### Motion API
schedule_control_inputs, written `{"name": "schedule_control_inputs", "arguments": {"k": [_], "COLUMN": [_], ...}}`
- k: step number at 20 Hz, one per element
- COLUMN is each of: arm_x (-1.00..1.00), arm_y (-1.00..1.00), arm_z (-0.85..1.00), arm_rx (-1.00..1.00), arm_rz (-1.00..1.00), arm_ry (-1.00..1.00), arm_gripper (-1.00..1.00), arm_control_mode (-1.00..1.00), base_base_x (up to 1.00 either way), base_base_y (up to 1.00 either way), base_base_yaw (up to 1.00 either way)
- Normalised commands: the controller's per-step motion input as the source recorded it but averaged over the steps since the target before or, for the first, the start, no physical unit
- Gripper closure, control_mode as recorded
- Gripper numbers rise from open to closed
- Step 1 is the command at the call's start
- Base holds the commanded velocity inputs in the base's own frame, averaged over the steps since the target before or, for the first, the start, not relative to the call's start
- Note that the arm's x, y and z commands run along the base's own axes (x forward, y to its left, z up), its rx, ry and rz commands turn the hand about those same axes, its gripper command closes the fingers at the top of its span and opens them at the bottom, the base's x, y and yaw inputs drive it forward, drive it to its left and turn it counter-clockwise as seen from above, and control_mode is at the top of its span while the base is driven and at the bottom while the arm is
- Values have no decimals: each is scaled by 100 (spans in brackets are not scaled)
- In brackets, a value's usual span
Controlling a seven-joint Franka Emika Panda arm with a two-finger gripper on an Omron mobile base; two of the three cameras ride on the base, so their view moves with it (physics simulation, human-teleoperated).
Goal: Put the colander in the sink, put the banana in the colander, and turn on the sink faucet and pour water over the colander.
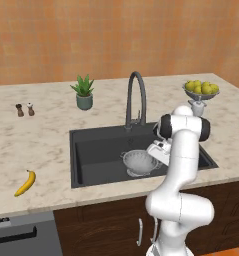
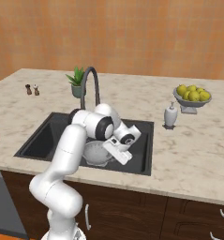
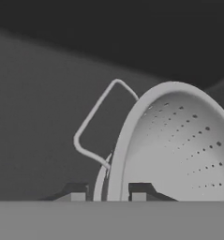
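Colander [image 1: 140,162] is sitting upright inside the black sink [image 1: 91,150], toward the near right part of the basin, and the white arm is reaching down over it from the near side. Gripper [image 3: 107,193] is showing in the hand view with its two dark fingertips [image 3: 76,190] standing one on each side of the colander's rim [image 3: 114,164], close against it, so the pincer is narrowly parted and appears to be pinching that rim; full contact is hard to confirm. One thin wire handle [image 3: 92,124] is looping out from the rim beside the fingers. Banana [image 1: 25,183] is lying flat on the marble counter [image 1: 46,135] well to the left of the sink, near the front edge. Faucet [image 1: 136,97] is arching over the far edge of the basin. Farther right, a fruit bowl [image 2: 192,97] and a soap dispenser [image 2: 170,115] are standing on the counter, with a potted plant [image 1: 83,92] and two shakers [image 1: 24,109] at the far left.
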Motion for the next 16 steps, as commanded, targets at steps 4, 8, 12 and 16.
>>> {"name": "schedule_control_inputs", "arguments": {"k": [4,8,12,16], "arm_x": [-74,-63,-72,-55], "arm_y": [-9,-16,-14,-33], "arm_z": [-54,-64,-69,-18], "arm_rx": [13,13,13,16], "arm_rz": [38,37,34,32], "arm_ry": [-43,-42,-41,-44], "arm_gripper": [100,100,-100,-100], "arm_control_mode": [-100,-100,-100,-100], "base_base_x": [0,0,0,0], "base_base_y": [0,0,0,0], "base_base_yaw": [0,0,0,0]}}
